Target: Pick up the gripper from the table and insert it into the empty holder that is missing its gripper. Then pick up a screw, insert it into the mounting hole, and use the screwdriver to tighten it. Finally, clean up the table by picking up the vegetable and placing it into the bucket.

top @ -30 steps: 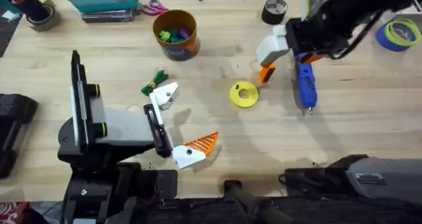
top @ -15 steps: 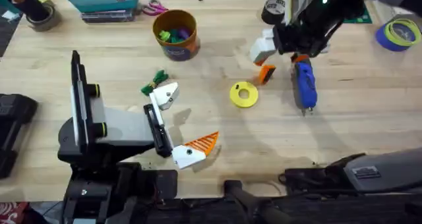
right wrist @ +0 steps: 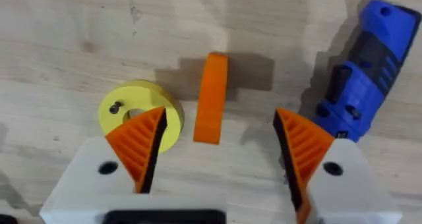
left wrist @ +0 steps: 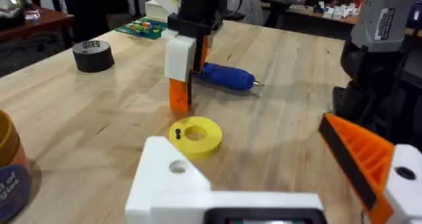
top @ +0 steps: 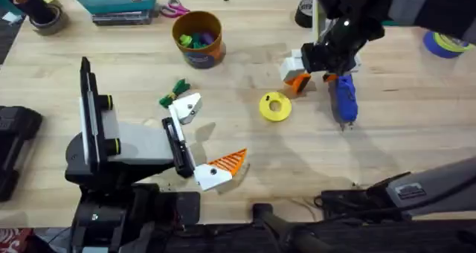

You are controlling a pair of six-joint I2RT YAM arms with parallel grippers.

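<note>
— Since the small loose orange plastic wedge finger stands upright on the wooden table between the flat yellow ring and the blue pen-shaped screwdriver, I'd say nothing is done yet?

— Agreed. The right gripper hangs over it, jaws wide, empty, straddling the wedge.

— And the left gripper?

— Open, holding nothing; its bare white angular plastic holder awaits the finger. Screw unfitted, and the tiny green leafy vegetable sits on the table, outside the orange-brown bucket.
</note>
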